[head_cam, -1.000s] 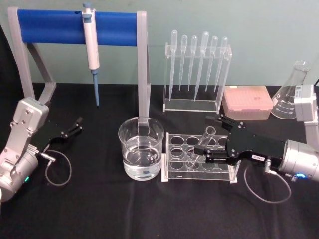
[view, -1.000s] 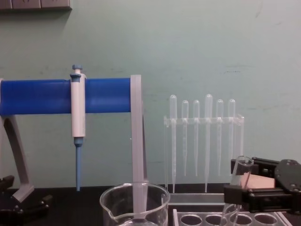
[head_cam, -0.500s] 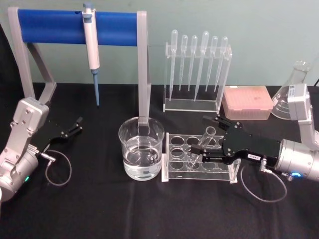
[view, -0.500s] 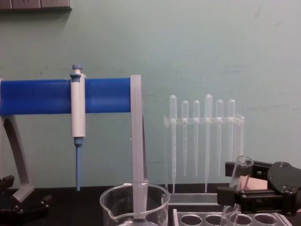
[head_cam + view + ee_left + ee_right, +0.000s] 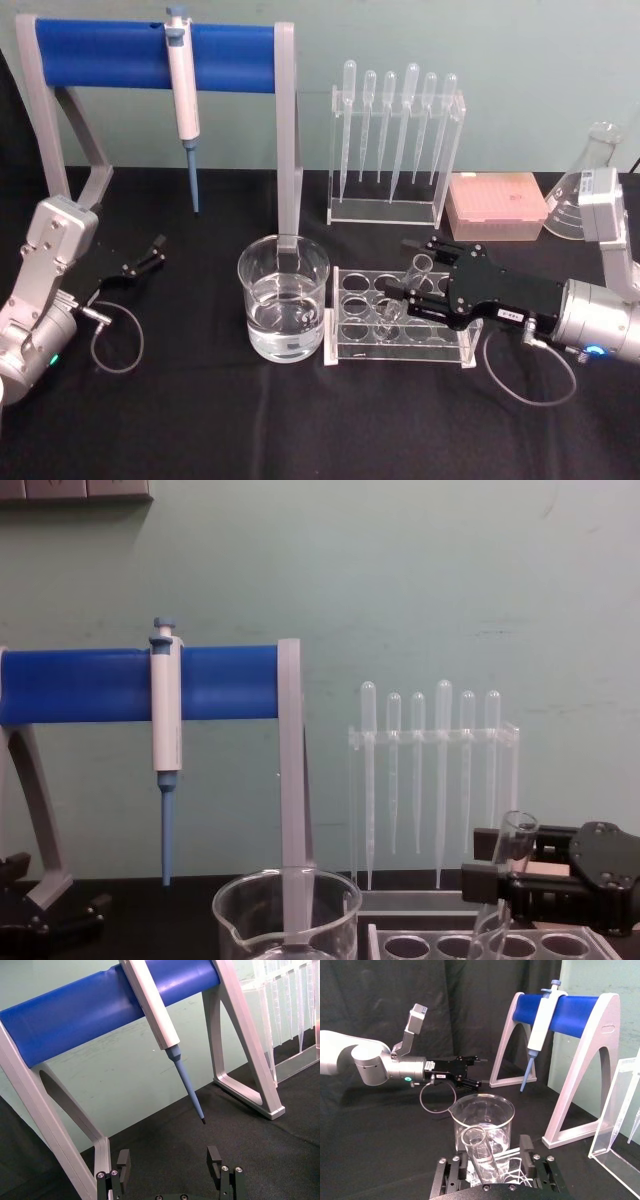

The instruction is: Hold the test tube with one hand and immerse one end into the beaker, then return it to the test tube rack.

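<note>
The test tube [image 5: 420, 268] leans in the clear rack [image 5: 350, 345] right of the beaker [image 5: 283, 310], which holds water. My right gripper [image 5: 402, 268] is level with the tube's upper part. It is open, with one jaw on each side of the glass. In the right wrist view the test tube [image 5: 476, 1142] rises between the fingers [image 5: 526, 1146], with a gap on one side and the beaker [image 5: 482, 1115] just behind. From the chest view the test tube [image 5: 516, 830] stands among the right gripper's [image 5: 475, 865] jaws. My left gripper [image 5: 150, 255] rests open at the far left.
A white-and-blue pipettor [image 5: 182, 80] hangs on the blue-barred stand [image 5: 120, 55] behind the beaker. At the back stand a pipette holder [image 5: 395, 130], a pink tip box [image 5: 495, 205] and a conical flask [image 5: 585, 185]. Cable loops lie beside both wrists.
My right gripper has begun to close around the tube. The tube leans just as before. The left arm has not moved.
</note>
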### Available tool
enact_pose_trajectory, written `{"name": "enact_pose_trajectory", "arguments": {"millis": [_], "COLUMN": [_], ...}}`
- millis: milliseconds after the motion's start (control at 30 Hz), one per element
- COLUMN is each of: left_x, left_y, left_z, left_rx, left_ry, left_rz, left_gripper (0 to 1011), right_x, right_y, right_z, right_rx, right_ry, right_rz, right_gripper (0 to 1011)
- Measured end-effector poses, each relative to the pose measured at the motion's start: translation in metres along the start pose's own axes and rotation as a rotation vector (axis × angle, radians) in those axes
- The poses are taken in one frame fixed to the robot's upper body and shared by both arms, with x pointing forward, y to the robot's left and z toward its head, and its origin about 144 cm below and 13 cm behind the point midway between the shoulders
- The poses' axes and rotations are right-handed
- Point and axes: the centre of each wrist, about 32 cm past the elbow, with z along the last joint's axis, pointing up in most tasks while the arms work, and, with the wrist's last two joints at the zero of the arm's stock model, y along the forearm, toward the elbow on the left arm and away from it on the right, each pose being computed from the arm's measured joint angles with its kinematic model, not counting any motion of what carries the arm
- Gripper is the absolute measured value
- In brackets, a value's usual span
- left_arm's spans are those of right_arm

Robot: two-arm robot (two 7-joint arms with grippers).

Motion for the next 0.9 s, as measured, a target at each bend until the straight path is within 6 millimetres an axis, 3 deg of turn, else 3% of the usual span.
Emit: {"name": "enact_pose_trajectory", "arguments": {"millis": [100,267,467,733,900], "left_x": [0.000,0.000,0.000,0.000,0.000], "left_y": [0.000,0.000,0.000,0.000,0.000], "left_z": [0.000,0.000,0.000,0.000,0.000], "left_rx": [0.000,0.000,0.000,0.000,0.000], "left_ry": [0.000,0.000,0.000,0.000,0.000], "left_rz": [0.000,0.000,0.000,0.000,0.000], "left_gripper": [1000,1000,1000,1000,1000], "right_x": [0.000,0.000,0.000,0.000,0.001], "right_y": [0.000,0.000,0.000,0.000,-0.001], "right_z": [0.000,0.000,0.000,0.001,0.011], "right_rx": [0.000,0.001,0.002,0.001,-0.007], "right_ry": [0.000,0.000,-0.001,-0.003,-0.033], "right_rz": [0.000,0.000,0.001,0.001,0.005], "right_gripper": [603,399,234,226,226]}}
